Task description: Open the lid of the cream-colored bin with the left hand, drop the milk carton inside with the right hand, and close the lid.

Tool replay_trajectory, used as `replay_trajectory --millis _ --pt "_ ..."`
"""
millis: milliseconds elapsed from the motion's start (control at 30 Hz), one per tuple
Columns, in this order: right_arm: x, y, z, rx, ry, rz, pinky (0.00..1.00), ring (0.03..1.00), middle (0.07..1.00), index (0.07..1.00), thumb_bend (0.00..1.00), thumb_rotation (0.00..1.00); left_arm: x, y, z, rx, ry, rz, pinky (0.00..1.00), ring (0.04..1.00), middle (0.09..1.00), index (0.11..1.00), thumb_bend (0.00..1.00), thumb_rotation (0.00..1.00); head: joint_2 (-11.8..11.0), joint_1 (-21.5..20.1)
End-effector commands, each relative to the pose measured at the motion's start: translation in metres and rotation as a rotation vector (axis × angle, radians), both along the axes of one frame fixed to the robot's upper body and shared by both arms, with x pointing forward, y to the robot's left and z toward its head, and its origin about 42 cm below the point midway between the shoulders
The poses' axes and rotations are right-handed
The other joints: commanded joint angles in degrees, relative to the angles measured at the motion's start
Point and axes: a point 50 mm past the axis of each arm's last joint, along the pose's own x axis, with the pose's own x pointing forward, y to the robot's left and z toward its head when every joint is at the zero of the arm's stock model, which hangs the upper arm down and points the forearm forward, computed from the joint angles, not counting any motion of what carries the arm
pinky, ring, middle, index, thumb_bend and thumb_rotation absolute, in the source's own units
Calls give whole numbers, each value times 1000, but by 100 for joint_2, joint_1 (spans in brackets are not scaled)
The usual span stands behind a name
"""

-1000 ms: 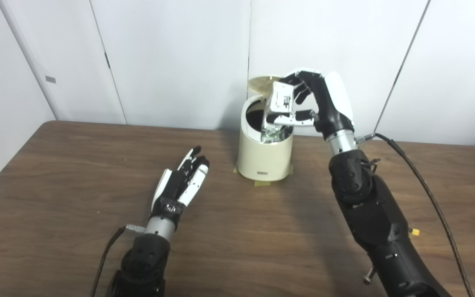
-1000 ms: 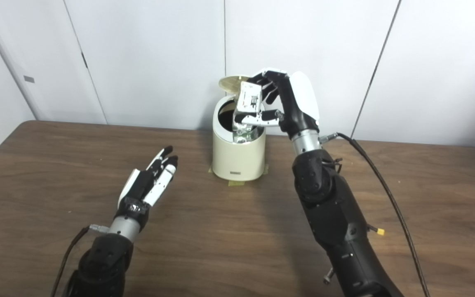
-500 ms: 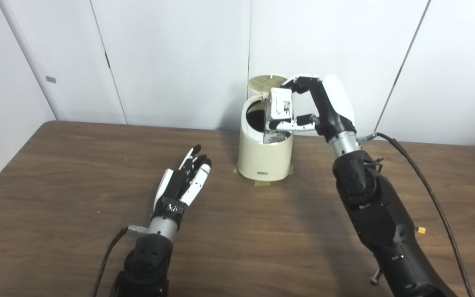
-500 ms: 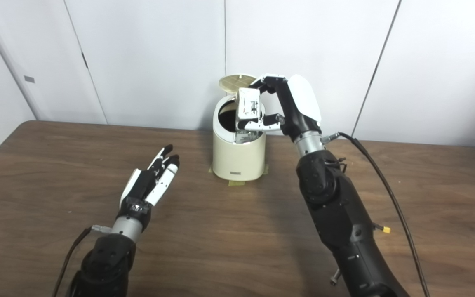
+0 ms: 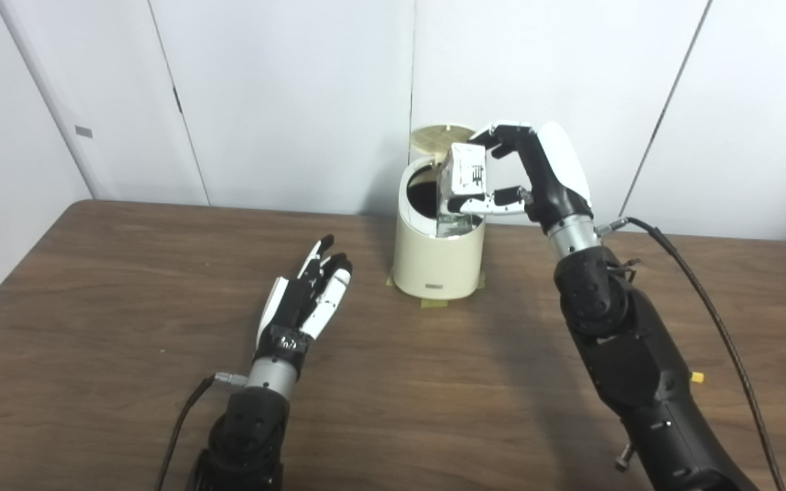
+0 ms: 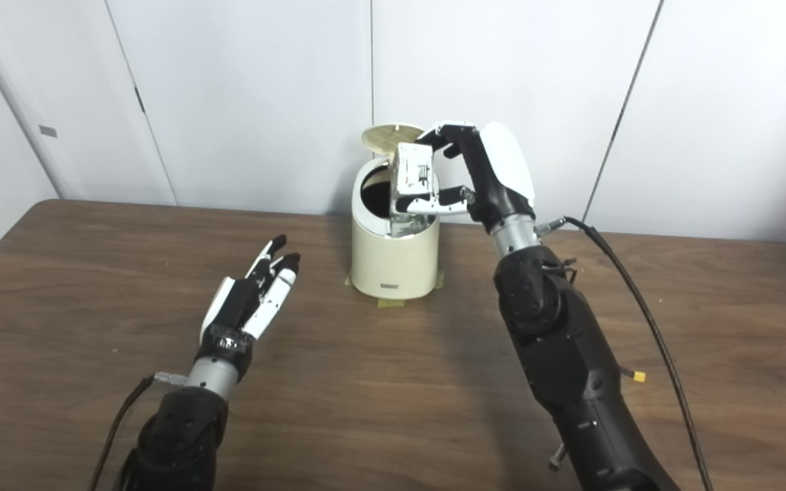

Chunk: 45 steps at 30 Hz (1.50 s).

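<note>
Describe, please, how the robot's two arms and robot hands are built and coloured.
Both arms are black, ending in silver metal wrists. Each robot hand, left and right, has black fingers with white panels and a white back shell. A black cable runs from the right wrist, another from the left.

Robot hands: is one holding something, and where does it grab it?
The right hand pinches the white milk carton by its upper part over the open cream-colored bin. The left hand holds nothing.
</note>
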Motion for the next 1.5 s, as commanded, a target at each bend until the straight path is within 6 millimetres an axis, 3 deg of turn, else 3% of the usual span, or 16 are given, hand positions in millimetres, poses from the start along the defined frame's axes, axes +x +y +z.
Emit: replay_trajectory --millis 0,33,133,600,767,900,933,967,1067,1367,1467 --pt "5 3 35 27 -110 28 651 718 705 592 672 65 5 -4 16 -16 -80 -3 984 958 923 1000 364 700 -69 15" --pt "5 2 34 23 -107 27 653 722 714 647 756 43 5 -4 16 -19 -80 -3 991 959 922 1000 361 689 -69 15" --pt "6 1 31 1 -96 24 647 723 727 699 846 26 5 -5 14 -42 -80 -6 999 974 927 1000 371 656 -116 20" --pt "8 -2 27 -51 -49 13 657 739 750 730 885 52 6 -4 11 -7 -79 -13 978 952 924 1000 377 677 -91 47" --pt "5 -3 29 -1 -79 12 644 717 721 697 874 43 5 -3 13 4 -77 -12 964 946 923 1000 367 684 -87 10" --pt "-2 -7 34 55 -126 -6 558 628 650 629 838 5 6 -2 13 9 -78 -12 961 946 921 1000 360 693 -92 -60" --pt "-5 -8 35 72 -132 -18 469 549 544 557 656 1 7 -1 12 11 -77 -12 965 947 922 1000 357 693 -92 -60" --pt "-7 -9 36 85 -134 -35 409 474 510 548 588 0 7 0 12 11 -75 -12 973 949 922 1000 359 692 -108 -83" --pt "-13 -13 35 111 -122 -86 322 398 471 537 524 0 10 0 12 12 -74 -12 981 951 923 1000 355 688 -109 -90" --pt "-21 -29 18 104 -56 -106 387 430 484 492 521 0 19 7 18 -2 -95 -17 926 940 919 1000 351 700 -141 -154" --pt "-26 -33 10 139 -29 -109 398 438 493 482 521 0 25 11 22 27 -98 -17 979 943 918 1000 346 740 -133 -177"
